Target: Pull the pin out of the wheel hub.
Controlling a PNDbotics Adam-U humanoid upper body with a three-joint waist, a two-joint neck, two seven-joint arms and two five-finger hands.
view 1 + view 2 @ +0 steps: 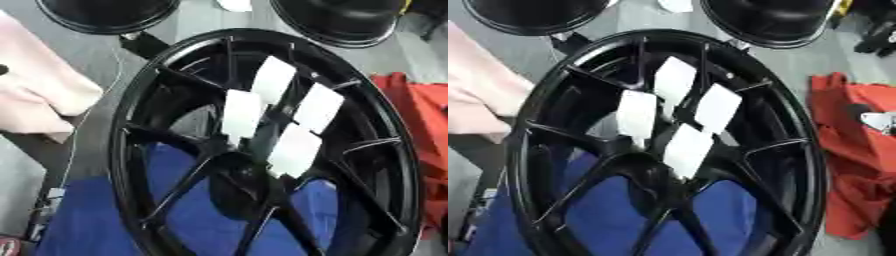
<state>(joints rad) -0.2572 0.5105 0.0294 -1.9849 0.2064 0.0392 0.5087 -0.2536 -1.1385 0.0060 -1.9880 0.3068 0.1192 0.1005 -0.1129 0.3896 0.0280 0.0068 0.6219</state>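
A big black spoked wheel (131, 120) fills both views, lying tilted over a blue cloth. Its hub (636, 170) sits low in the middle, where the spokes meet. Several flat white pieces (242, 115) stand out of the region just above the hub, close together and leaning toward the upper right; the lowest one (686, 150) reaches nearest the hub. I cannot tell which of them is the pin. Neither of my hands shows in either view.
Two black round bodies (105, 15) (767, 20) lie beyond the wheel at the top. A pink cloth (35, 95) lies at the left, a red cloth (855, 150) at the right, and a blue cloth (87, 220) under the wheel. Grey floor shows between them.
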